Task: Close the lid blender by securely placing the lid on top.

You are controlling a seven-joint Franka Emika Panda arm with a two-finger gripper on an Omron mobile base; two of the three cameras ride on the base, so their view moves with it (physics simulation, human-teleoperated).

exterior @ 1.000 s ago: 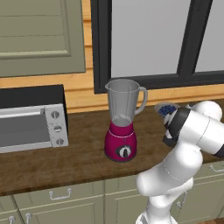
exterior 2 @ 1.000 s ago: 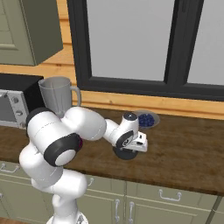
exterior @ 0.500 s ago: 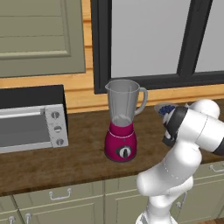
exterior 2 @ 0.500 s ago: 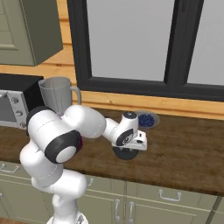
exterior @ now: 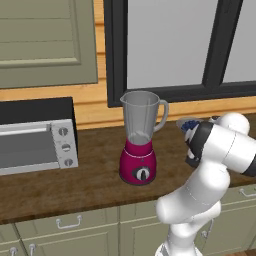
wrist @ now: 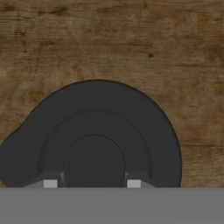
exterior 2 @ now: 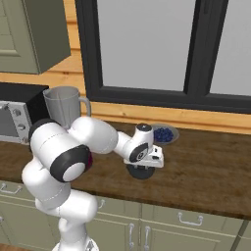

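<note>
The lid (wrist: 94, 144) is seen lying flat on the wooden bench (exterior 2: 206, 171), just in front of a shallow dish of blue contents (exterior 2: 164, 134) and well apart from the blender (exterior: 140, 137), whose clear jar stands open beside the toaster oven (exterior: 35, 140). The tool (exterior 2: 142, 169) is lowered directly over the lid, and in the hand view its two fingertips (wrist: 50, 183) are set on either side of the raised central knob. Whether the knob is already gripped cannot be told. The lid is judged to be light, rigid and smooth-surfaced, so a slip is possible. The central knob is taken to be the best place for a hold, squarely and low on it.
</note>
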